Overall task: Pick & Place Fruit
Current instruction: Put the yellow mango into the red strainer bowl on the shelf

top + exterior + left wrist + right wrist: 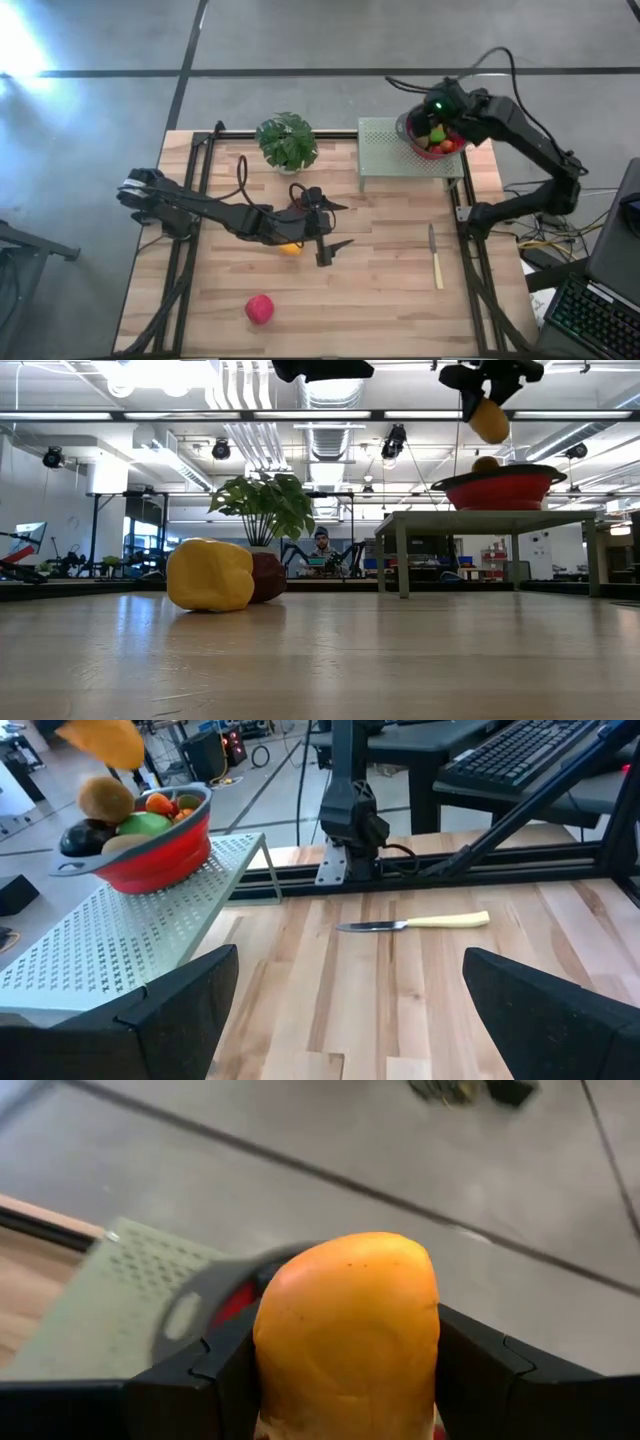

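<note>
Right gripper (345, 1370) clenched on orange fruit (345, 1330) above red bowl (500, 488), far-right corner. Best lowered centrally before release. Left gripper (330, 225) agape mid-worktop.

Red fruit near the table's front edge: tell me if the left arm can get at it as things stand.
Probably yes. The left gripper is open and empty above mid-table, and the red fruit lies alone on bare wood, nothing between them. The yellow fruit under the arm sits off that path.
</note>
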`<state>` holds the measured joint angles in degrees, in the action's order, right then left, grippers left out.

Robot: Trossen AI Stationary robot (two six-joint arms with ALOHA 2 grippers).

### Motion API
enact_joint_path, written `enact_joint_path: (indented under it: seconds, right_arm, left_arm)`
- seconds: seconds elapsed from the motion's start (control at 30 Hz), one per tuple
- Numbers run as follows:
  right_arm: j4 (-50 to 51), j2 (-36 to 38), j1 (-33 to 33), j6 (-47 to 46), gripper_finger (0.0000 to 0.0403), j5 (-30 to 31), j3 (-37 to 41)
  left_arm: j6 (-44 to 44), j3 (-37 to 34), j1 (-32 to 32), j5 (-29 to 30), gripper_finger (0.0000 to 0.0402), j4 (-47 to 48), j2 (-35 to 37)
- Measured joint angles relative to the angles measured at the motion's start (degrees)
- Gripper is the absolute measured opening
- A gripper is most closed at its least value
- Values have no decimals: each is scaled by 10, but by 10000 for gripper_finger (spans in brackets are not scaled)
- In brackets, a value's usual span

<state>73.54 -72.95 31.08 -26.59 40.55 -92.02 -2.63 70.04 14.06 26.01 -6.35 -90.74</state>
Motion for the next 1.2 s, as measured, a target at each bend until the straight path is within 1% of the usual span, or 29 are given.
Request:
enact_joint_path:
  seconds: [0.17,0.3,0.63,0.73,0.83,1.2]
  right_arm:
    - [98,-50,36,-27,221,16,-76]
    - [125,-65,75,-28,221,16,-87]
    - [131,-70,143,-26,221,14,-48]
    - [129,-75,146,-26,221,34,-40]
    - [128,-83,146,-25,221,40,-30]
    - [96,-85,147,-24,221,43,34]
  left_arm:
    - [16,0,0,0,390,10,0]
    - [26,0,0,0,390,21,0]
    - [32,0,0,-2,390,49,0]
    - [31,0,0,-2,390,48,0]
    - [32,0,1,-3,390,48,0]
    - [31,0,1,-5,390,48,0]
